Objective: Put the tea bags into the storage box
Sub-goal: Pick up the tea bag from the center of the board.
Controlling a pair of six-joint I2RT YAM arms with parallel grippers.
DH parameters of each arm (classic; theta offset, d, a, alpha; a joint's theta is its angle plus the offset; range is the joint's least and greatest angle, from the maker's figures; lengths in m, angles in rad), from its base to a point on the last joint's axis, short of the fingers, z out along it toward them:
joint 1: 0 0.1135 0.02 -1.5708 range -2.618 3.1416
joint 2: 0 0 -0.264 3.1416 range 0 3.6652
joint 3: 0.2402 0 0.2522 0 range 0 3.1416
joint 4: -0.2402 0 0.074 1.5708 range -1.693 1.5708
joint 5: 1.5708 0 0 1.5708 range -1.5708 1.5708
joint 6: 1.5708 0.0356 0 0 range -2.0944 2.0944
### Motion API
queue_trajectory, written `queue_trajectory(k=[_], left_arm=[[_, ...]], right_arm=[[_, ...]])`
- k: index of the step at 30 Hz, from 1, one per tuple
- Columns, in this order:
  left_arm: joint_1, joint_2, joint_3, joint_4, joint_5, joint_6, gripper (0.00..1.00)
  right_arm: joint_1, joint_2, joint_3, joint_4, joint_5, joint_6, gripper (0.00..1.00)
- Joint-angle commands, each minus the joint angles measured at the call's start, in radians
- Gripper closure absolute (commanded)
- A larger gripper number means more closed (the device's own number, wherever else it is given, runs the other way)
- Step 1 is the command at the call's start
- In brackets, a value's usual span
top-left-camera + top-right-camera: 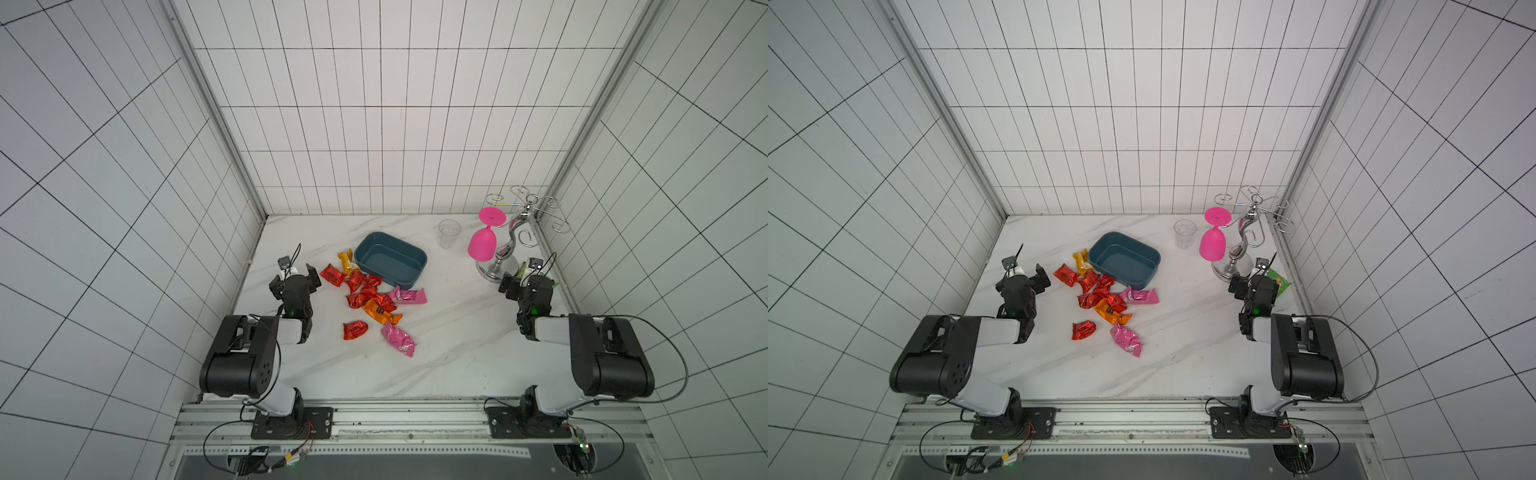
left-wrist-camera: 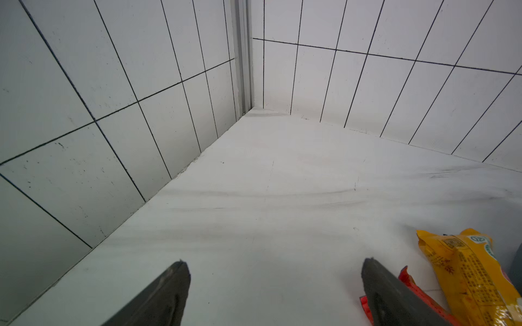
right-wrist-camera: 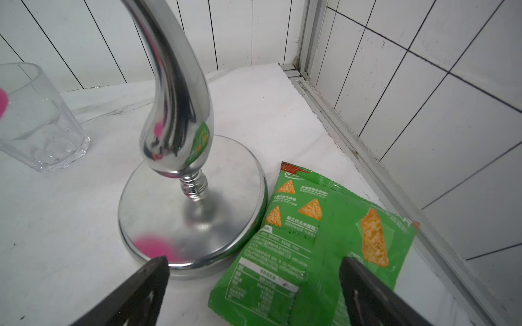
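Several tea bags (image 1: 370,301), red, orange-yellow and magenta foil sachets, lie scattered on the white marble table (image 1: 457,332) in front of the dark teal storage box (image 1: 409,279), which is empty in both top views (image 1: 1144,279). My left gripper (image 1: 295,279) stands open just left of the pile, over bare table. In the left wrist view its open fingers (image 2: 275,264) frame empty tabletop, with a yellow sachet (image 2: 469,276) and a red sachet (image 2: 409,285) beside one finger. My right gripper (image 1: 527,279) is open at the far right, holding nothing (image 3: 254,261).
A chrome glass rack (image 3: 197,214) with a pink goblet (image 1: 482,245) hanging from it stands just ahead of the right gripper. A green snack packet (image 3: 310,240) lies below its fingers. A clear plastic cup (image 1: 449,232) stands to the right of the box. Tiled walls close three sides.
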Motion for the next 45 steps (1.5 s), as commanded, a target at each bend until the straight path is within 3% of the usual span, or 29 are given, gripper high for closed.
queue_trajectory(k=[1, 17, 20, 24, 31, 34, 37, 42, 45], left_arm=[[0.000, 0.008, 0.010, 0.005, 0.002, -0.004, 0.02], [0.006, 0.007, 0.013, -0.003, 0.011, -0.005, 0.02], [-0.007, -0.014, 0.025, 0.011, 0.023, 0.046, 0.03], [-0.098, -0.176, 0.151, -0.352, -0.019, 0.092, 0.02], [-0.179, -0.401, 0.330, -0.935, -0.061, -0.146, 0.03], [-0.240, -0.494, 0.357, -1.123, -0.054, -0.220, 0.02], [-0.269, -0.555, 0.357, -1.250, 0.040, -0.263, 0.02], [-0.279, -0.574, 0.400, -1.512, 0.151, -0.471, 0.02], [-0.285, -0.559, 0.390, -1.582, 0.211, -0.553, 0.02]], right_arm=[[-0.002, -0.003, -0.006, 0.016, -0.005, -0.005, 0.01], [-0.001, -0.007, -0.001, 0.004, -0.019, -0.015, 0.01], [-0.001, -0.081, 0.054, -0.156, 0.073, 0.023, 0.01], [0.013, -0.243, 0.106, -0.349, 0.143, 0.046, 0.01], [0.036, -0.419, 0.318, -0.942, 0.075, 0.241, 0.03], [0.128, -0.440, 0.390, -1.096, 0.063, 0.269, 0.08], [0.233, -0.426, 0.476, -1.261, 0.034, 0.296, 0.11], [0.451, -0.433, 0.603, -1.506, 0.028, 0.282, 0.14], [0.568, -0.447, 0.633, -1.606, -0.067, 0.252, 0.16]])
